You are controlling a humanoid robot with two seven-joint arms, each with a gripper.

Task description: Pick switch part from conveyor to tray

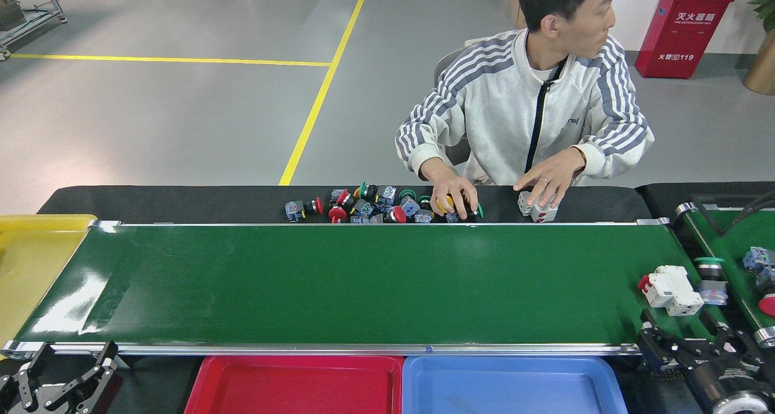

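glossy green, the conveyor (363,281) carried a white switch part (671,290) with a red tab at its far right end, just above my right gripper (681,341), whose fingers were spread and held nothing. my left gripper (60,377) sat low at the left corner, also apart and empty. red tray (296,387) and blue tray (514,387) lay side by side below the belt (both bare). a person's hand (451,193) rested on the pile of buttons (369,205) on the table.

A white switch part (671,289) lies on the conveyor (363,281) near the right gripper (683,340).
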